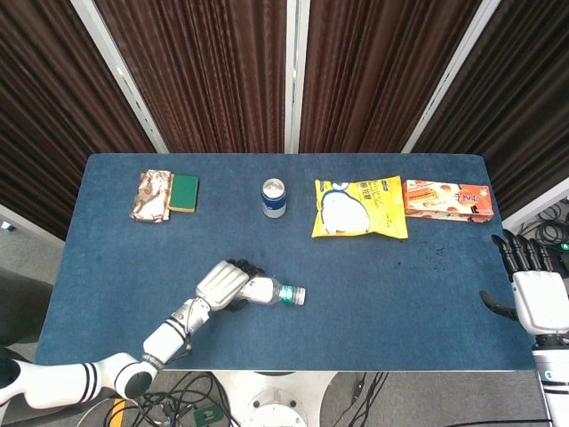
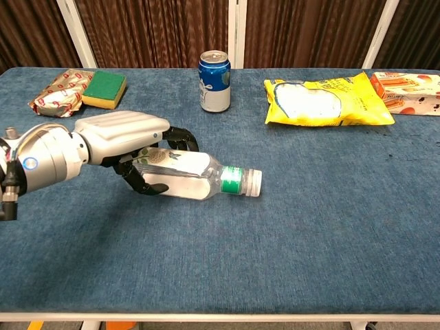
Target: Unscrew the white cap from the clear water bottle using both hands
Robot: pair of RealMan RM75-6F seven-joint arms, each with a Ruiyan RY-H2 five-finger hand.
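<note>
The clear water bottle (image 1: 268, 291) (image 2: 199, 177) lies on its side near the front middle of the blue table (image 1: 400, 302), its white cap (image 1: 300, 295) (image 2: 254, 181) pointing right. My left hand (image 1: 222, 283) (image 2: 124, 137) covers the bottle's base end. Its fingers curl over the far side and the thumb sits against the near side, gripping the body. The cap end sticks out free. My right hand (image 1: 538, 298) hovers at the table's right edge with fingers apart and nothing in it. It shows only in the head view.
A blue can (image 1: 274, 197) (image 2: 214, 81) stands at the back centre. A yellow snack bag (image 1: 360, 206) (image 2: 323, 100) and an orange box (image 1: 447, 199) (image 2: 405, 86) lie back right. A green sponge (image 1: 184, 190) (image 2: 104, 87) and a red-white packet (image 1: 153, 196) (image 2: 58, 91) lie back left.
</note>
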